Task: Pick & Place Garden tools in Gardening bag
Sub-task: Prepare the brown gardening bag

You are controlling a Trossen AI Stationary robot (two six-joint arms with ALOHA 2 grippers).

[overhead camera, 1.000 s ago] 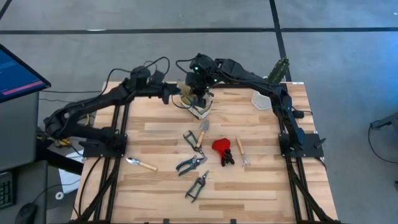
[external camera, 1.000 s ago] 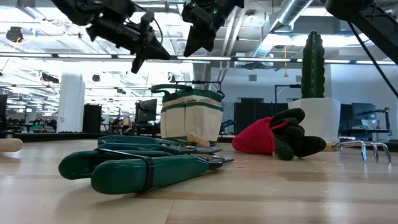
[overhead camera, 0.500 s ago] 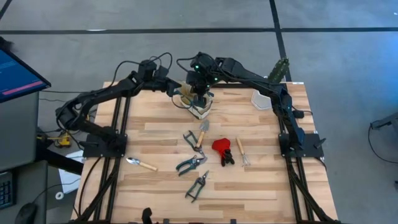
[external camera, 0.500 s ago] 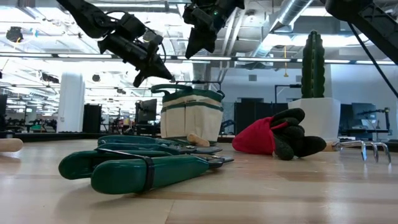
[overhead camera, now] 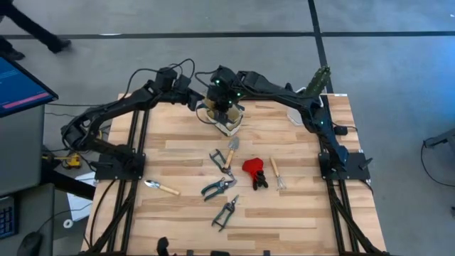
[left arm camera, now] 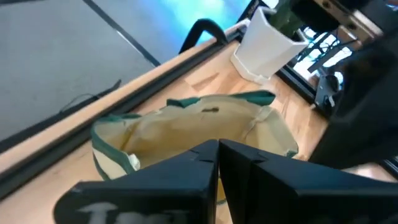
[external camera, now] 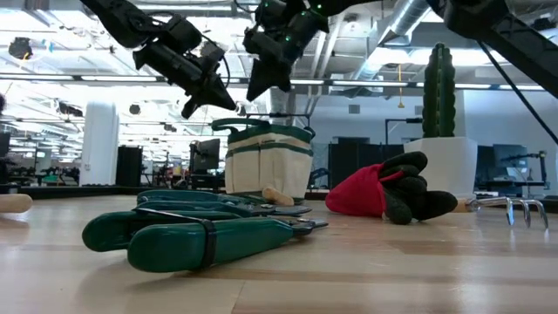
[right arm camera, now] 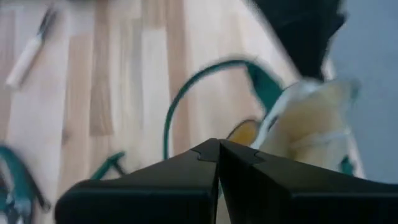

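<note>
Overhead, both clenched, empty jaws hang above the gardening bag [overhead camera: 226, 121].

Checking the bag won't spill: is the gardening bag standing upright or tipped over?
Upright. In the low view the gardening bag stands on its base on the table, green handles arched above its open top.

A large open lab or industrial hall: the low view shows exposed ceiling ducts [external camera: 410, 17] at the upper right and strip lighting across the background. In the high view, a wooden worktable [overhead camera: 284, 206] stands on grey concrete floor [overhead camera: 213, 18], a monitor [overhead camera: 18, 82] at the left edge.
</note>
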